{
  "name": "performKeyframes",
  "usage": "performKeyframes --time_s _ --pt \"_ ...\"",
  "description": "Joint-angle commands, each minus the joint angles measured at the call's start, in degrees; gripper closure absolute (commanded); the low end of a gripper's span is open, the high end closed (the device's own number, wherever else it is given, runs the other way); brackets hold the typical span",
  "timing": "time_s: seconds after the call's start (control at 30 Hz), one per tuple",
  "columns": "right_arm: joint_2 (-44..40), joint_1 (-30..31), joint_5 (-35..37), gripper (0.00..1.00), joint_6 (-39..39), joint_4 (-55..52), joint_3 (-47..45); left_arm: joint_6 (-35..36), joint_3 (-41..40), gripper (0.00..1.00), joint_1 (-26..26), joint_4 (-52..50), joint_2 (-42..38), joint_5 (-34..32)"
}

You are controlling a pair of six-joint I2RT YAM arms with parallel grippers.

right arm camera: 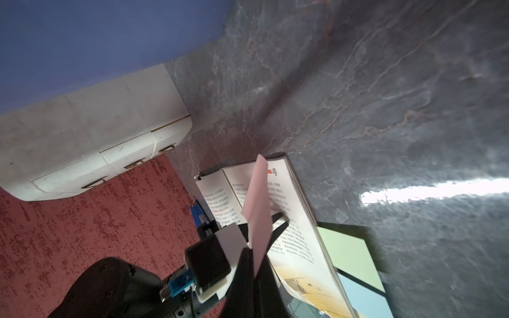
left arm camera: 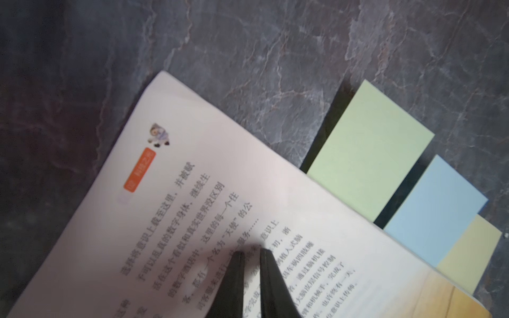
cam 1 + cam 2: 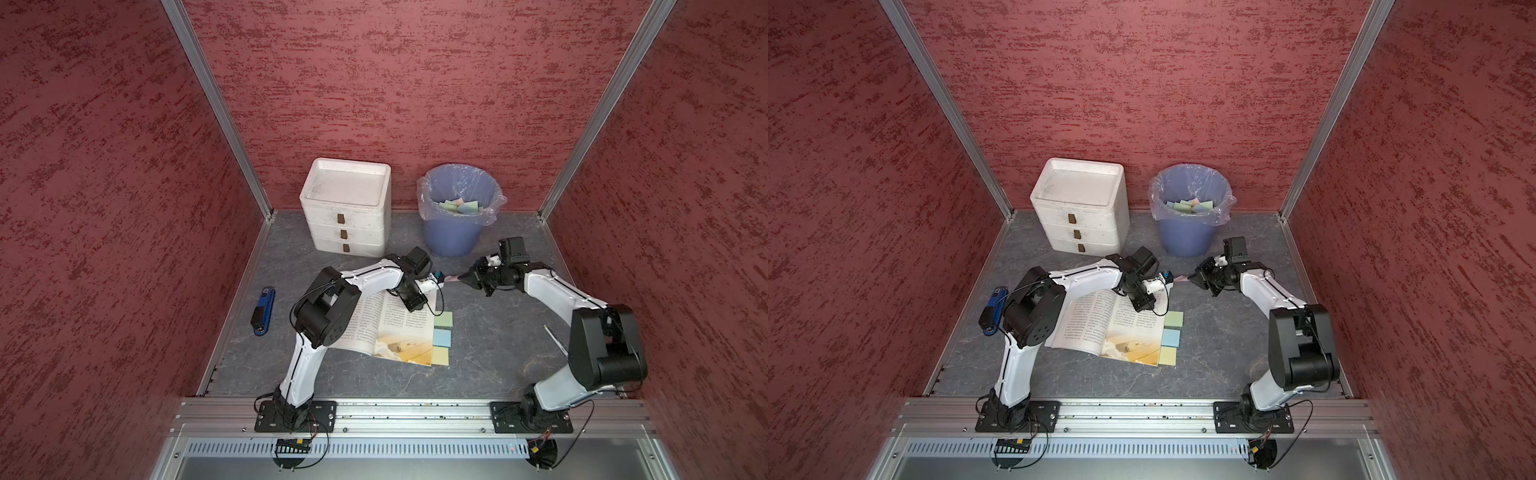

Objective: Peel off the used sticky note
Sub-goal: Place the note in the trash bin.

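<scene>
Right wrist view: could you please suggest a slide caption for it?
Right gripper holding a pink sticky note clear of the open book, left gripper resting on it.

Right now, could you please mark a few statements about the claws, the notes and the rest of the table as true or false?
1. The right claw is shut on a pink note. True.
2. The left claw is open wide. False: it is shut, with its tips at a page of the open book.
3. A green note, a blue note and a yellow note stick out from the book's edge. True.
4. The bin is empty. False: it holds loose coloured notes.
5. The chest of drawers has its drawers open. False: all three are shut.
</scene>
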Motion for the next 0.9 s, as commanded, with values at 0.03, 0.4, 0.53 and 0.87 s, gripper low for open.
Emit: performKeyframes --time_s 0.03,0.4,0.53,0.87 --pt "-8.98 -0.13 3.59 1.00 -8.74 -10.84 2.63 -1.02 2.29 0.83 2.45 -6.02 -1.69 5.95" --pt "-24.20 0.59 11.37 1.00 -19.03 -30.70 24.71 3.24 -0.03 0.55 12.09 -15.97 -13.29 12.74" --pt "-13.09 0.55 13.71 1.00 -21.62 -32.75 41.07 4.54 -4.51 0.46 17.20 -16.63 -17.23 12.72" --pt "24.95 1.26 21.27 1.00 -26.10 -43.74 87.23 6.47 -15.56 0.18 27.87 -16.61 -25.56 14.17"
